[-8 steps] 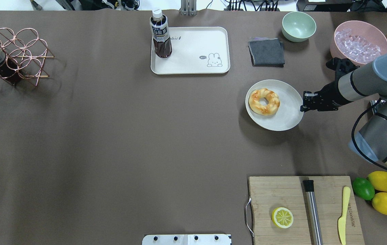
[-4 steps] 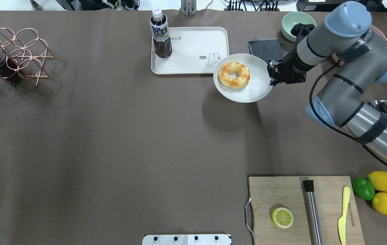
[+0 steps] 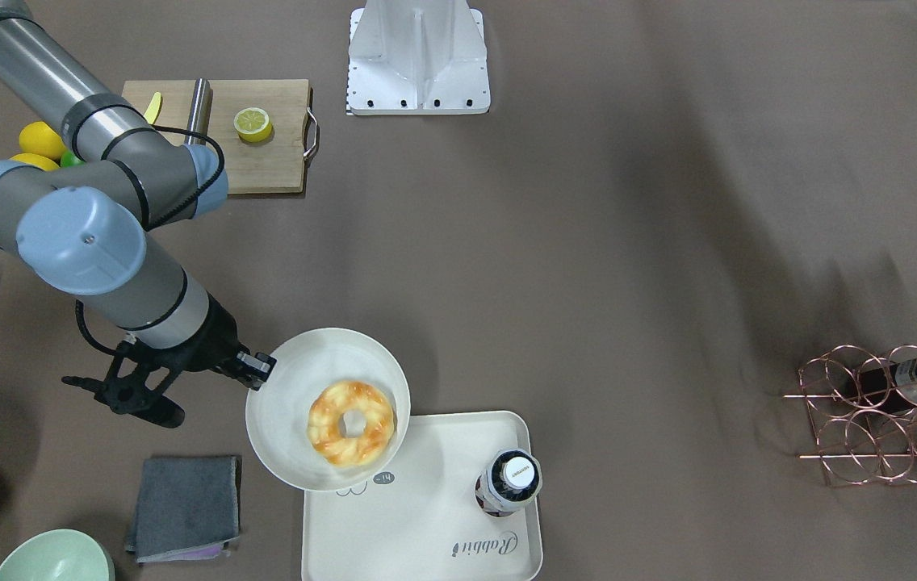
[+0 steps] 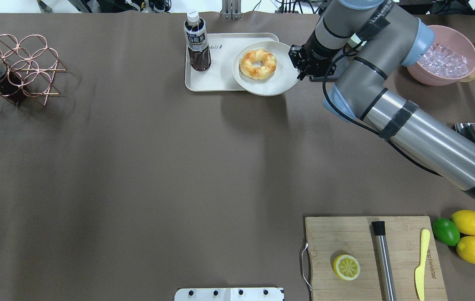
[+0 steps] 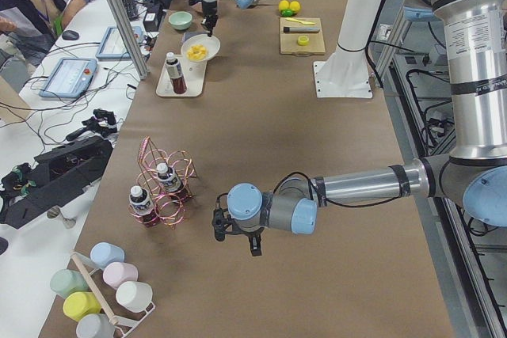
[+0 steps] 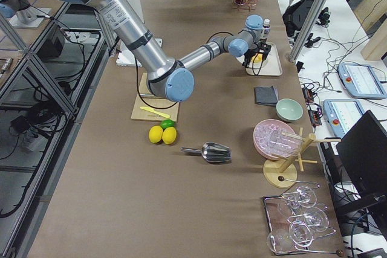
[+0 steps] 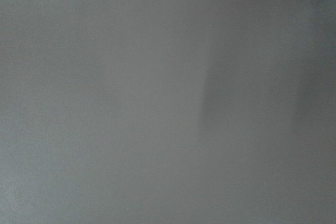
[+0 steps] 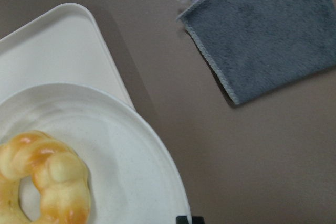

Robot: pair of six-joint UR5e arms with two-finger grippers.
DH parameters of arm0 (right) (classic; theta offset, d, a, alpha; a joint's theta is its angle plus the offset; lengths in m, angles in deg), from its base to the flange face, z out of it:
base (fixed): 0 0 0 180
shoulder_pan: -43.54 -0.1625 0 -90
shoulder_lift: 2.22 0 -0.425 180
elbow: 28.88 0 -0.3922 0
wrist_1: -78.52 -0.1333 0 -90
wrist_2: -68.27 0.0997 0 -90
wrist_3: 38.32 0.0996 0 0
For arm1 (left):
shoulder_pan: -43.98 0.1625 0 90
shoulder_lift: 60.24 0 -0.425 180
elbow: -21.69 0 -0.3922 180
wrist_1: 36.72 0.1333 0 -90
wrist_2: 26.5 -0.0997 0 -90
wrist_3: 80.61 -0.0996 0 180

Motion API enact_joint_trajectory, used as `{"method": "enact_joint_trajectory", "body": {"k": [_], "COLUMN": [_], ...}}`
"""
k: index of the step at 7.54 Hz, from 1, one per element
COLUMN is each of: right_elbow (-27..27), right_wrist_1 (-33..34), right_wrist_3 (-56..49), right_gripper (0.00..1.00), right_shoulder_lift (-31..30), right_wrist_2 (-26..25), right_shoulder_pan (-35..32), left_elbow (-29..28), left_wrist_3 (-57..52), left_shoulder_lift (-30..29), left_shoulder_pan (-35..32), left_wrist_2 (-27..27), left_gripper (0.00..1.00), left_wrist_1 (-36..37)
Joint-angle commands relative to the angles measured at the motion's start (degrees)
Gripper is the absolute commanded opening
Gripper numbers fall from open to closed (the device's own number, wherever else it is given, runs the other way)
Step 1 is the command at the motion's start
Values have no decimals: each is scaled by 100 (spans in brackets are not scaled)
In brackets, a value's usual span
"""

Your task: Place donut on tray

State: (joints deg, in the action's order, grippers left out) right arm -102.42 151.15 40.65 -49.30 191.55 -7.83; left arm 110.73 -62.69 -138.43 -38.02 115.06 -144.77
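Note:
The donut (image 4: 258, 64) lies on a round off-white plate (image 4: 279, 81). My right gripper (image 4: 298, 62) is shut on the plate's right rim and holds it above the right end of the cream tray (image 4: 212, 75), overlapping the tray's edge. The front view shows the donut (image 3: 351, 424), the plate (image 3: 289, 387), the tray (image 3: 426, 516) and the right gripper (image 3: 257, 371). The right wrist view shows the donut (image 8: 44, 177), the plate (image 8: 131, 156) and a tray corner (image 8: 52, 51). My left gripper (image 5: 220, 223) hovers over bare table far away; I cannot tell its state.
A dark bottle (image 4: 197, 42) stands on the tray's left end. A grey cloth (image 3: 184, 507), a green bowl (image 3: 55, 557) and a pink bowl of ice (image 4: 446, 58) lie near the right arm. A wire bottle rack (image 4: 20, 67) and a cutting board (image 4: 346, 234) stand further off.
My right gripper has carried the plate with the donut left and away from the robot, from the open table to over the tray's right end.

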Motion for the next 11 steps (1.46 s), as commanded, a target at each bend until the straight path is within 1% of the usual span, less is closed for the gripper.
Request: {"method": "enact_joint_trajectory", "body": {"k": [1, 2, 3, 4, 5, 6, 8, 9, 10, 11], "right_elbow": [1284, 1777, 2147, 2212, 2177, 2064, 1503, 1057, 565, -93], "right_wrist_1": [-516, -1313, -1477, -1488, -1497, -1453, -1374, -1252, -972, -552], "right_wrist_3": [354, 705, 752, 752, 874, 1058, 972, 850, 736, 656], "right_gripper": [0, 0, 0, 0, 16, 99, 100, 100, 100, 100], "right_shoulder_lift": [856, 867, 1085, 1139, 1148, 1131, 869, 545, 237, -148], "right_wrist_2": [-399, -706, -805, -823, -928, -938, -781, -684, -552, -507], "right_shoulder_pan": [249, 364, 409, 444, 470, 462, 357, 321, 304, 243], "left_elbow": [0, -9, -9, -9, -9, 0, 0, 0, 0, 8], "left_wrist_3": [-8, 1, 18, 19, 19, 19, 19, 19, 19, 19], "left_shoulder_lift": [5, 23, 75, 93, 93, 93, 93, 93, 102, 180], "left_shoulder_pan": [0, 0, 0, 0, 0, 0, 0, 0, 0, 0], "left_wrist_2": [-23, -32, -32, -23, -32, -23, -23, -23, -23, 20], "left_gripper": [98, 98, 98, 98, 98, 98, 98, 98, 98, 98], "left_wrist_1": [-15, -102, -198, -208, -208, -217, -208, -208, -217, -313]}}
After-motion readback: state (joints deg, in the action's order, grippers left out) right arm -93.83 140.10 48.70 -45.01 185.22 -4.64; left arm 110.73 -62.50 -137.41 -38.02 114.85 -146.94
